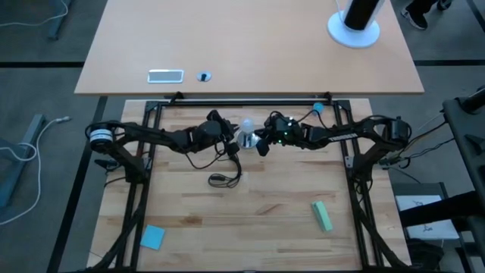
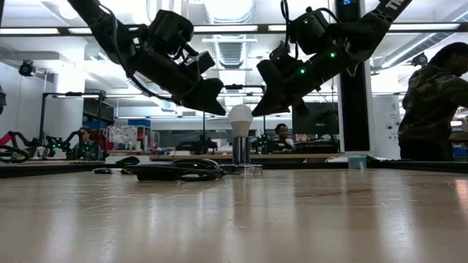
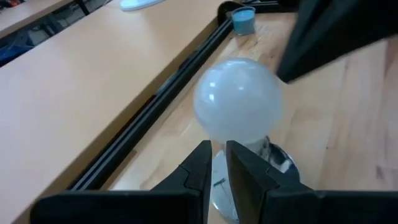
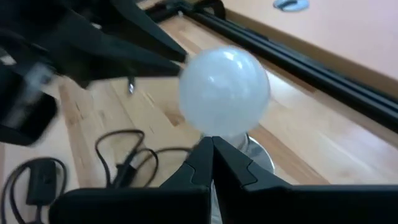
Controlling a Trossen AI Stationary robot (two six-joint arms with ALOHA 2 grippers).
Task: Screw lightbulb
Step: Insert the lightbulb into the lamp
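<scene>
Right tool point(image 4: 212, 163) shut — lightbulb point(image 4: 224, 90) just beyond, black cord point(image 4: 118, 163) nearby.

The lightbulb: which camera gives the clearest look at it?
The low view: the lightbulb stands upright in its socket, seen whole from the side. Both wrist views show its globe close up, with part of the socket below; the high view shows a small white spot between the grippers.

Wooden table point(image 1: 258, 220): socket point(image 1: 246, 141), cord point(image 1: 225, 180), blocks point(image 1: 321, 215)

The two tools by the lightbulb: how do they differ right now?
The left tool shows a narrow slit between its fingers; the right tool is pressed fully shut. The left tool comes at the lightbulb from the table's left, the right from the right. Both hover beside it, holding nothing.
</scene>
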